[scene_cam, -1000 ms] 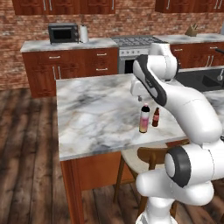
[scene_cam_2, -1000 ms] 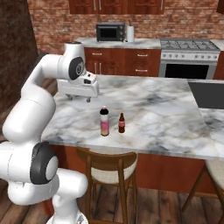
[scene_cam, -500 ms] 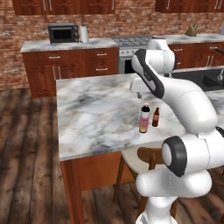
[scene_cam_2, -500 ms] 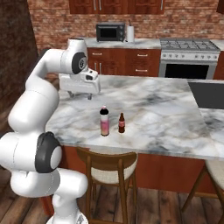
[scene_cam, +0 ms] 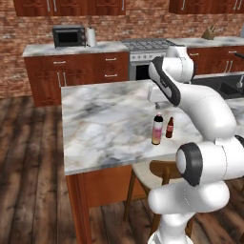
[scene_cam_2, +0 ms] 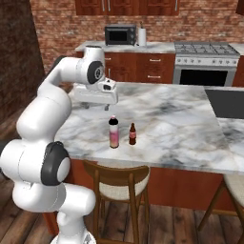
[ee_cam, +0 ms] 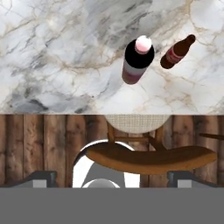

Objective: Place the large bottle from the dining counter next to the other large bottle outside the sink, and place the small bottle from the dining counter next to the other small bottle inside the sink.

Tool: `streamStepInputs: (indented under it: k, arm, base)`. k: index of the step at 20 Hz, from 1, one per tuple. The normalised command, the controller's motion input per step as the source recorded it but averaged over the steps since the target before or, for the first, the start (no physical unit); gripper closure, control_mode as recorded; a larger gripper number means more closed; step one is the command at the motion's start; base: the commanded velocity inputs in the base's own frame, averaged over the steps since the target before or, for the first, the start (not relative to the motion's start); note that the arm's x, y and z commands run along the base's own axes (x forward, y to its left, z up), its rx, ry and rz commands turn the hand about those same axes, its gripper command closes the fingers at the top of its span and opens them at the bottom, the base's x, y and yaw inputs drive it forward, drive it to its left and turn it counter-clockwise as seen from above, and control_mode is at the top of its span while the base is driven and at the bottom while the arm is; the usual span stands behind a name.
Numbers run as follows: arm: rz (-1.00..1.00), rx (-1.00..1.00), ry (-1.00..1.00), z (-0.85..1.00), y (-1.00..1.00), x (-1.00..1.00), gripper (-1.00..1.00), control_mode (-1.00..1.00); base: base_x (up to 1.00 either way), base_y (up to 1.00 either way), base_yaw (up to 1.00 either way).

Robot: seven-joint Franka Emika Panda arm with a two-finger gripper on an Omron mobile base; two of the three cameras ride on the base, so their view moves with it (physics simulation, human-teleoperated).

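Gripper (scene_cam_2: 96, 106) open above marbled dining counter (scene_cam_2: 181, 119)

A red brick wall (scene_cam: 143, 26) backs a row of red-brown cabinets (scene_cam: 78, 71) with a pale countertop (scene_cam: 71, 48) holding a black microwave (scene_cam: 69, 35), beside a steel stove (scene_cam_2: 205, 62), over a dark plank floor (scene_cam: 28, 167), with a wooden stool (scene_cam_2: 116, 183) nearby.

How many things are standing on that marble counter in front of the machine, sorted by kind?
Large bottles: 1, the pink bottle with a dark top and a light pink cap.
Small bottles: 1, the red-brown bottle beside it.
Total: 2, both upright near the front edge of the marble counter.
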Motion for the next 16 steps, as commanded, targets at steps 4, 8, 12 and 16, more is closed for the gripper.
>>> streamStepInputs:
  k: [4, 8, 12, 16]
  arm:
    - [0.03, -0.02, 0.01, 0.00, -0.01, 0.26, -1.00, -1.00]
    - [0.02, -0.02, 0.03, 0.00, -0.02, 0.11, -1.00, -1.00]
    - [0.04, 0.00, 0.03, 0.00, -0.16, 0.06, -1.00, -1.00]
    - [0.04, 0.00, 0.01, 0.00, -0.21, 0.07, -1.00, -1.00]
  base:
    - [0.00, 0.00, 0.00]
    - [0.00, 0.00, 0.00]
    - [0.00, 0.00, 0.00]
    - [0.00, 0.00, 0.00]
